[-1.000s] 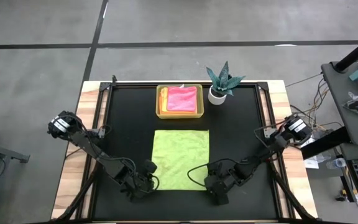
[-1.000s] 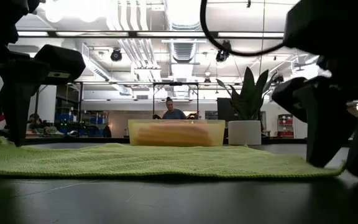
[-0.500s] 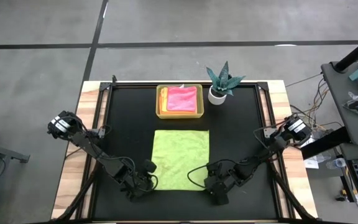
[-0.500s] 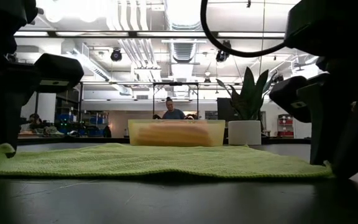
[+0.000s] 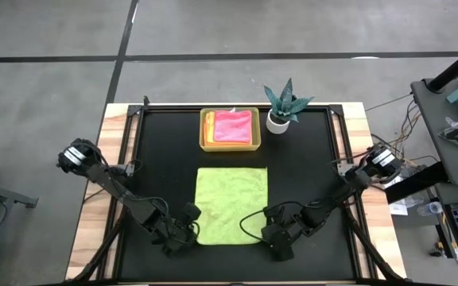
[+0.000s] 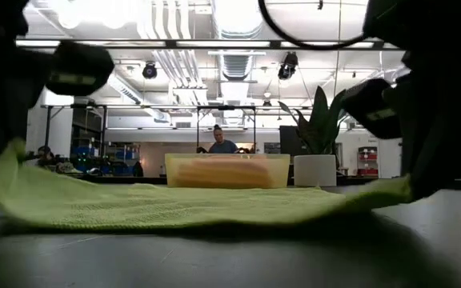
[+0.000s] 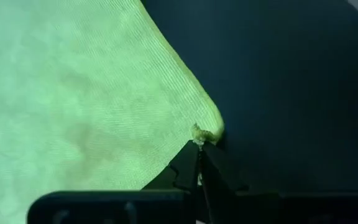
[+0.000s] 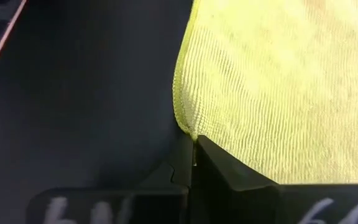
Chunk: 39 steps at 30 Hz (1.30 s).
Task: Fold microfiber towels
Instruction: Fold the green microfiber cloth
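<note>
The green towel [image 5: 230,203] lies at the middle of the black surface [image 5: 161,159], its two near corners raised off it. The left gripper [image 5: 192,230], at 7 o'clock of the towel, has its jaws pinching one corner. The right gripper [image 5: 265,230], at 5 o'clock, has its jaws pinching the other. At 12 o'clock a pink towel [image 5: 233,125] rests in the tray [image 5: 206,131].

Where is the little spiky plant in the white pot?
In the high view, the small teal spiky plant in a white pot stands at the table's far edge, right of middle, just beside the yellow plastic tray holding a pink cloth.
</note>
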Each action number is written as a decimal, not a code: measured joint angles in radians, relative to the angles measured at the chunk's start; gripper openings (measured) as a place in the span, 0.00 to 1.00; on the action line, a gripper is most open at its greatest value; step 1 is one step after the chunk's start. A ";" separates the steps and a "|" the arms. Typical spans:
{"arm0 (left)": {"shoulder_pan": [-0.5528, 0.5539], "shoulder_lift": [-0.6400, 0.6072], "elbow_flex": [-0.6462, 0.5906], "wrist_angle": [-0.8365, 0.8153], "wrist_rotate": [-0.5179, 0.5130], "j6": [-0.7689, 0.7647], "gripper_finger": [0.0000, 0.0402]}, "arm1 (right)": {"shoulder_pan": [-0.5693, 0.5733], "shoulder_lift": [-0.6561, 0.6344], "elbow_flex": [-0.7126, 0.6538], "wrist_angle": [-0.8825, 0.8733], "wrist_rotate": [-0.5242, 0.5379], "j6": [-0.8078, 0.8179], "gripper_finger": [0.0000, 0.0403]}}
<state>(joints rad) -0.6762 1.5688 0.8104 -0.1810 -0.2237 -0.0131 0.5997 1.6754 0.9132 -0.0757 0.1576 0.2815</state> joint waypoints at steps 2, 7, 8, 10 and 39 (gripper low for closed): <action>-0.001 -0.030 0.000 -0.002 0.006 -0.005 0.00 | 0.004 -0.021 0.002 -0.044 -0.022 0.017 0.02; -0.008 -0.100 0.006 0.003 0.034 -0.007 0.00 | 0.004 -0.073 0.009 -0.106 -0.116 0.094 0.02; -0.009 -0.109 0.008 0.004 0.034 -0.008 0.00 | 0.004 -0.083 0.009 -0.105 -0.134 0.104 0.02; -0.008 -0.125 0.010 0.029 0.035 -0.008 0.00 | 0.004 -0.095 0.009 -0.107 -0.165 0.116 0.02; 0.340 -0.158 -0.032 -0.212 -0.118 -0.104 0.00 | -0.248 -0.216 0.009 -0.400 0.084 0.050 0.02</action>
<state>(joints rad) -0.3358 1.4109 0.7780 -0.3925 -0.3416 -0.1166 0.3520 1.4595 0.9218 -0.4755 0.2417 0.3315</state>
